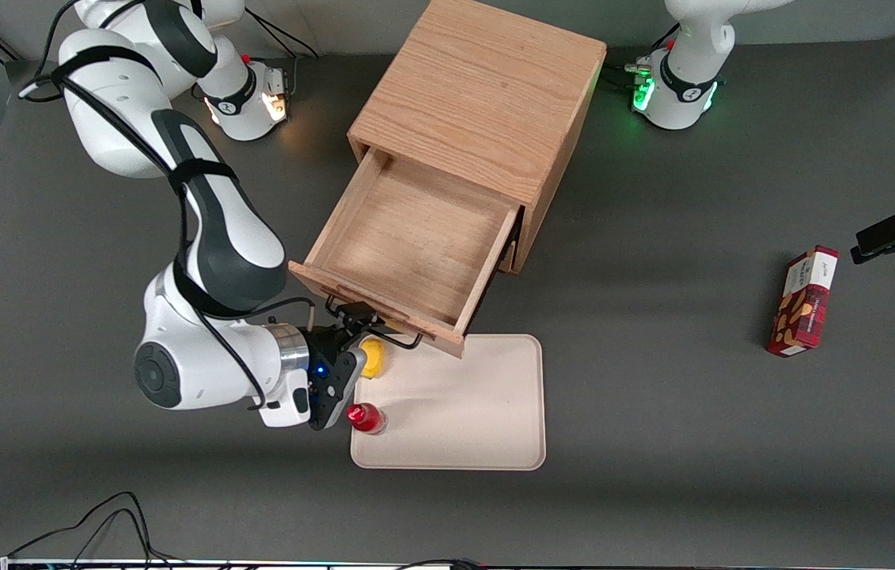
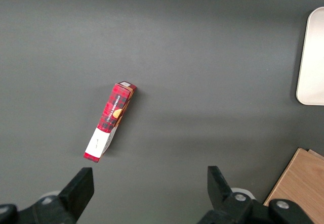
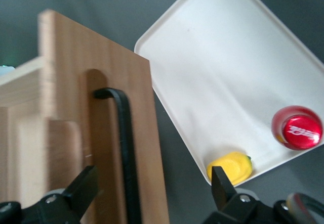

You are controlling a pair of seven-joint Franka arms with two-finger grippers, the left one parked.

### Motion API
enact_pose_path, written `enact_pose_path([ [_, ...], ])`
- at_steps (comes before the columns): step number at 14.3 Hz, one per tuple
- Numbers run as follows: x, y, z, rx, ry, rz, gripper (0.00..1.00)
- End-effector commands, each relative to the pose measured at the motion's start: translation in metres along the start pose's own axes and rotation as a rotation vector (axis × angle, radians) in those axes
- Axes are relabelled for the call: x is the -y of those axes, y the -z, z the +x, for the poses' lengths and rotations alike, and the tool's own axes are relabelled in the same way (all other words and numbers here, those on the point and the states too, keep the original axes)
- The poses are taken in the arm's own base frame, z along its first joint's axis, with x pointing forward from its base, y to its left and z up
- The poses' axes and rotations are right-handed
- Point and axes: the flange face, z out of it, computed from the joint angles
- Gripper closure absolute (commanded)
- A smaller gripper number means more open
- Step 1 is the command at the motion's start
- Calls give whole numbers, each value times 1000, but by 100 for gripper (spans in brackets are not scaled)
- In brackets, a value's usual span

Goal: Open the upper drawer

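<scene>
While my claw hovers at the front of the upper drawer, its fingers stand spread wide with the black bar handle between them, gripping nothing. That drawer sticks far out of the light-oak cabinet, its bare wooden floor open to view, its front panel reaching over the edge of a cream tray on the dark bench. On the tray, close by my wrist, sit a yellow item and a red bottle with a red cap, the yellow one nearer the drawer front. Toward the parked arm's end of the bench lies a red plaid box, well apart from the cabinet.
</scene>
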Motion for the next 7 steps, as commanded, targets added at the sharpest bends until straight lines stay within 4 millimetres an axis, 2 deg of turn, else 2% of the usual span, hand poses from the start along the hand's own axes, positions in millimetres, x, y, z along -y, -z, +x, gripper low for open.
enact_pose_path([
  [1,34,93,-14,-28,16,-126,0],
  [2,40,123,-23,-39,5,-181,0],
  [3,46,138,-36,-1,-11,-202,0],
  [4,56,162,-46,12,-33,-258,0],
  [6,88,208,-67,48,-137,-425,0],
  [7,111,229,-77,46,-201,-470,0],
])
